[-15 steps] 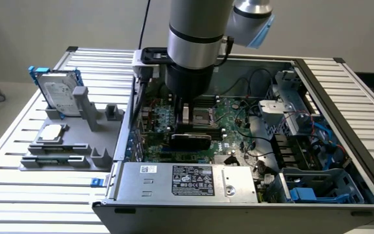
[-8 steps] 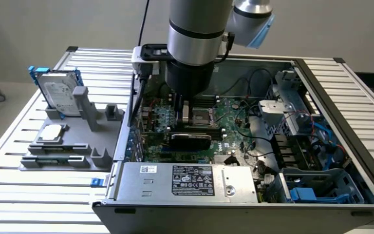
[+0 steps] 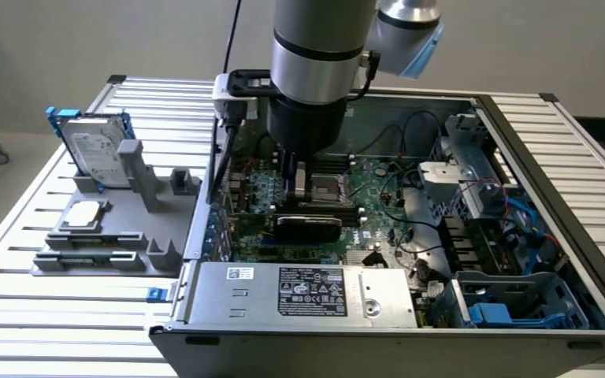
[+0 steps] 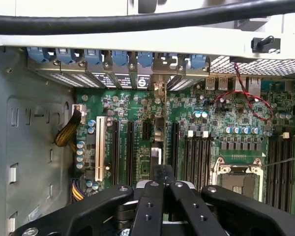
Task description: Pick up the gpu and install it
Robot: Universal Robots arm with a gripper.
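The gpu (image 3: 308, 227) stands on edge in a motherboard slot inside the open computer case, its black cooler facing the exterior camera. In the wrist view it is a thin edge (image 4: 158, 129) running from the rear bracket slots toward my fingers. My gripper (image 3: 304, 197) hangs straight down over the card's top edge. The black fingers (image 4: 148, 206) are drawn together, and the gripper (image 4: 162, 171) is shut right at that edge. The fingertips do not pinch the card; whether they rest on it cannot be told.
The case (image 3: 554, 197) lies open with the power supply (image 3: 302, 295) at the front and cables and drive cages at the exterior view's right. The empty CPU socket (image 4: 238, 183) and memory slots sit beside the card. A grey holder (image 3: 103, 228) with a hard drive (image 3: 98, 157) stands at the exterior view's left.
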